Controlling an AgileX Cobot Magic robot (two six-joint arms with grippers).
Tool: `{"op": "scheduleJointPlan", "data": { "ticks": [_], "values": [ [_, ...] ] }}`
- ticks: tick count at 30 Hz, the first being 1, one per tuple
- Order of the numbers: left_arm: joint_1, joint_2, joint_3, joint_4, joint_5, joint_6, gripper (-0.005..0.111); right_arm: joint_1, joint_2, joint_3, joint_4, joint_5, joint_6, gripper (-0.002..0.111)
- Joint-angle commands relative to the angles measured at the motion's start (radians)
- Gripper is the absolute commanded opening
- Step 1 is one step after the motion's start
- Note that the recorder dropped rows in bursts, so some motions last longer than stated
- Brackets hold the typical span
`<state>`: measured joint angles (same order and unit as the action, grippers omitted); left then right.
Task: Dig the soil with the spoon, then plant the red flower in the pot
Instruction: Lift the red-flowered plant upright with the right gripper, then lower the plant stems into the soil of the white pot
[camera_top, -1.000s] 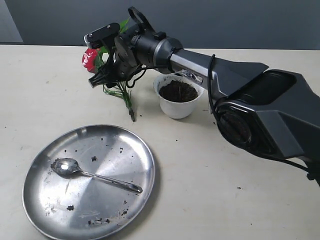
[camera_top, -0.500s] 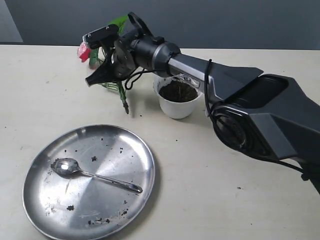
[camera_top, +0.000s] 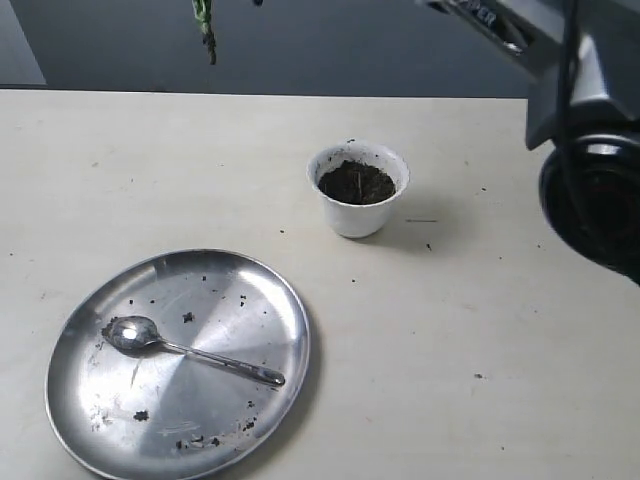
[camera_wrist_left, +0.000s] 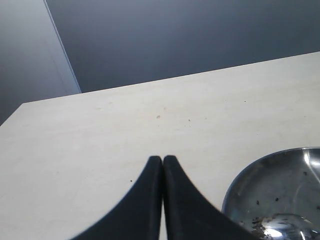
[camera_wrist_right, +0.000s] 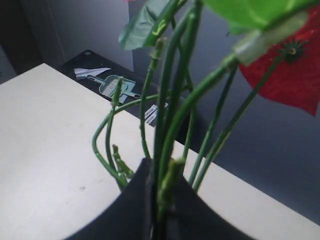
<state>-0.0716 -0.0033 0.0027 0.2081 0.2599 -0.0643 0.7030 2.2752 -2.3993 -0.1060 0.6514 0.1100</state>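
The white pot (camera_top: 357, 189) stands upright mid-table with dark soil (camera_top: 356, 182) inside. The silver spoon (camera_top: 185, 349) lies on the steel plate (camera_top: 260, 290), bowl to the left. Only the stem tip of the red flower (camera_top: 205, 27) hangs into the exterior view at the top edge. In the right wrist view, my right gripper (camera_wrist_right: 159, 175) is shut on the green stems of the red flower (camera_wrist_right: 176, 115), with a red bloom (camera_wrist_right: 287, 75) and a green leaf above. My left gripper (camera_wrist_left: 162, 159) is shut and holds nothing, well above the table beside the plate (camera_wrist_left: 255, 192).
Part of the right arm's grey body (camera_top: 585, 110) fills the upper right corner of the exterior view. Loose soil specks dot the plate and the table near the pot. A dark wall stands behind the table's far edge.
The right arm has lifted the red flower from beside the pot, up and almost out of the exterior view. Pot, plate and spoon have not moved.
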Motion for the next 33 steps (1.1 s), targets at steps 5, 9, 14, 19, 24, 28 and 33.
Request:
{"op": "scheduleJointPlan", "data": {
  "ticks": [5,9,14,19,24,28,33],
  "values": [
    [-0.002,0.003,-0.003,-0.005,-0.007,-0.004,0.002,0.053,-0.3,0.325,0.221,0.053,-0.286,0.0],
    [-0.002,0.003,-0.003,-0.005,-0.007,-0.004,0.002,0.06,-0.541,0.774,0.252,-0.246,-0.315,-0.001],
    [-0.002,0.003,-0.003,-0.005,-0.007,-0.004,0.002,0.056,-0.877,1.427,0.255,-0.974,-0.317,-0.001],
    [-0.002,0.003,-0.003,-0.005,-0.007,-0.004,0.002,0.054,-0.947,1.922,0.385,-1.691,-0.322,-0.001],
    [-0.002,0.003,-0.003,-0.005,-0.007,-0.004,0.002,0.054,-0.787,1.89,0.458,-1.817,-0.316,-0.001],
    [-0.002,0.003,-0.003,-0.005,-0.007,-0.004,0.002,0.054,-0.617,1.731,0.519,-1.825,-0.316,-0.001],
    [-0.002,0.003,-0.003,-0.005,-0.007,-0.004,0.002,0.024,-0.467,1.626,0.604,-1.801,-0.318,-0.001]
  ]
}}
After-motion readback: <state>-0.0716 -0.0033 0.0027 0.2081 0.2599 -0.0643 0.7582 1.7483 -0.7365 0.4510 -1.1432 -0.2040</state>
